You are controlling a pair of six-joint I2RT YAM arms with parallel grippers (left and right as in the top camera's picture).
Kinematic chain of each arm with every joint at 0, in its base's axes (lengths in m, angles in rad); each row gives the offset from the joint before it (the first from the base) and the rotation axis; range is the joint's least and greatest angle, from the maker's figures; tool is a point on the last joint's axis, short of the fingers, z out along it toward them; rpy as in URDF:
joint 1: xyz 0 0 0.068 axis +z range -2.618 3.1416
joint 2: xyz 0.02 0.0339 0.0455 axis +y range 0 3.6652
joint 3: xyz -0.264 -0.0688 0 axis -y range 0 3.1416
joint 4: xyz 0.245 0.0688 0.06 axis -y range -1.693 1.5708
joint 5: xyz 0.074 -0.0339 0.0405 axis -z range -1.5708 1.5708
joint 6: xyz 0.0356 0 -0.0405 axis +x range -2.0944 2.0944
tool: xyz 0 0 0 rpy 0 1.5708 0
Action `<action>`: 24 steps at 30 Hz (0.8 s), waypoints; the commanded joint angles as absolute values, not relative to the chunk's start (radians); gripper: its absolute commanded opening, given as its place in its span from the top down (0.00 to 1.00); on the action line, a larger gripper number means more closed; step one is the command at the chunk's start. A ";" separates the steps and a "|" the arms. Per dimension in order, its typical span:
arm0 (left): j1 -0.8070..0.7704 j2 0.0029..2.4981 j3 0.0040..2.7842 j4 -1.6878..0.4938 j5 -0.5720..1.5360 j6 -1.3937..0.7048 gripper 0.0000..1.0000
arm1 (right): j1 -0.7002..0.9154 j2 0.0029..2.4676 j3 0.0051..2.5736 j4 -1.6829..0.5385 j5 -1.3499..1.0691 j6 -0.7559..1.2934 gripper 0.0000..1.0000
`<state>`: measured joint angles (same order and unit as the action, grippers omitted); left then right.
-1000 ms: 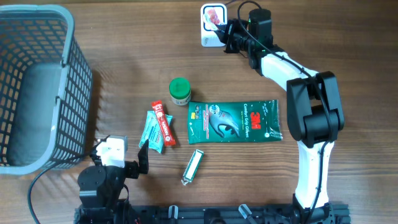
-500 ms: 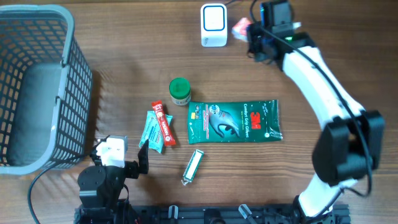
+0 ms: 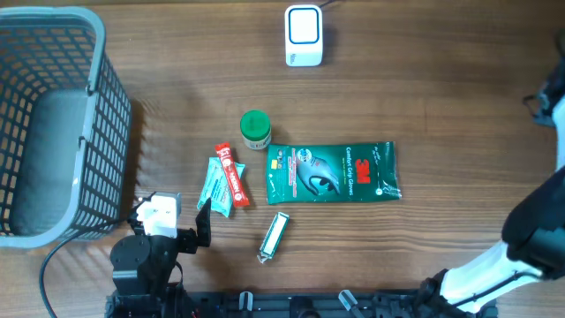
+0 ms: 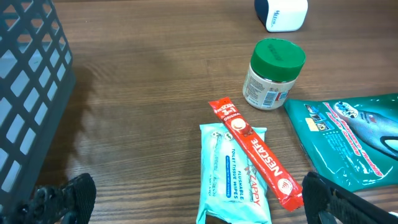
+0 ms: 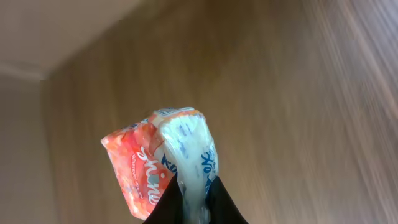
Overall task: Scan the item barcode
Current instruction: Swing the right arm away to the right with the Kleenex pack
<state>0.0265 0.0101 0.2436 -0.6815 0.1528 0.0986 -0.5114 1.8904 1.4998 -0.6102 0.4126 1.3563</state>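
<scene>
In the right wrist view my right gripper [image 5: 194,194] is shut on the twisted end of an orange and white snack packet [image 5: 158,158], held up above bare wood. The overhead view shows only part of that arm [image 3: 540,231] at the right edge; the packet is out of that view. A white barcode scanner [image 3: 304,35] with a blue face stands at the table's far middle and also shows in the left wrist view [image 4: 281,12]. My left gripper [image 4: 196,202] rests open near the front edge, just short of a teal wipes pack [image 4: 235,174].
A grey basket [image 3: 53,124] fills the left side. In the middle lie a green-lidded jar [image 3: 255,129], a red Nescafe stick [image 3: 231,174], a green 3M gloves pack [image 3: 333,171] and a silver stick pack [image 3: 274,236].
The right arm has swung from the scanner out to the right edge of the table, taking the packet with it. The left arm has not moved.
</scene>
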 commanded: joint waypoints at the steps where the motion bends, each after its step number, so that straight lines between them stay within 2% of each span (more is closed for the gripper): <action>1: 0.030 0.007 0.235 -0.678 0.144 0.089 0.00 | -0.587 2.031 1.477 -0.548 0.449 1.299 0.96; 7: 0.030 0.007 0.235 -0.678 0.144 0.089 0.00 | -0.707 2.101 1.478 -0.449 0.448 1.176 0.95; 8: 0.030 0.007 0.235 -0.678 0.144 0.089 0.00 | -0.730 2.094 1.488 -0.450 0.430 1.130 0.90; 9: 0.030 0.007 0.235 -0.678 0.144 0.089 0.00 | -0.743 2.088 1.500 -0.449 0.394 1.075 0.79; 10: 0.030 0.007 0.235 -0.678 0.144 0.089 0.00 | -0.754 2.075 1.515 -0.450 0.327 1.011 0.60; 12: 0.030 0.007 0.235 -0.678 0.144 0.089 0.00 | -0.761 2.031 1.530 -0.456 0.161 0.932 0.42; 15: 0.030 0.007 0.235 -0.678 0.144 0.089 0.00 | -0.752 1.948 1.531 -0.502 0.014 0.945 0.36; 19: 0.030 0.007 0.235 -0.678 0.144 0.089 0.00 | -0.680 1.769 1.531 -0.582 -0.094 0.956 0.14; 24: 0.030 0.007 0.235 -0.678 0.144 0.089 0.00 | -0.461 1.539 1.531 -0.793 -0.140 0.949 0.11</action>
<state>0.0265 0.0101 0.2436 -0.6815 0.1528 0.0982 -0.5762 1.6295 1.5143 -0.7292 -0.0696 0.9699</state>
